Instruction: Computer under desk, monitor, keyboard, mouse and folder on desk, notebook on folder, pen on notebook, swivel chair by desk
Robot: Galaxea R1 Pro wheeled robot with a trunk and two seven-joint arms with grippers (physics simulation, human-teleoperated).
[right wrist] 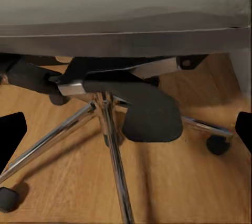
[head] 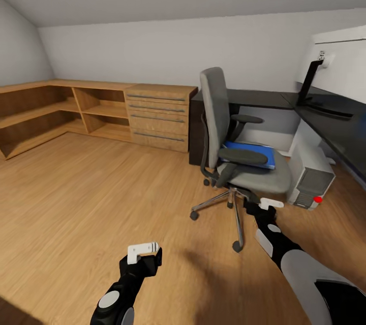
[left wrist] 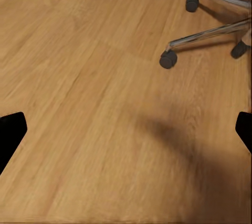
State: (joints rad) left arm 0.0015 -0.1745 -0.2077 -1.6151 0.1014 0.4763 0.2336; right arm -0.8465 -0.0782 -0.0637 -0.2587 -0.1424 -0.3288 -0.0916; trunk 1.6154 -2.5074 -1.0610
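Both jaws gape empty; right wrist view alone shows under the swivel chair (right wrist: 131,72) — folder (head: 250,154) half-hidden by an armrest.

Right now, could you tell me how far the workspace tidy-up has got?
Done: the computer sits under the desk, and the monitor stands on it. In hand: the right end effector reaches toward the swivel chair, nothing gripped. Left: the folder lies on the seat; the chair stands just off the desk.
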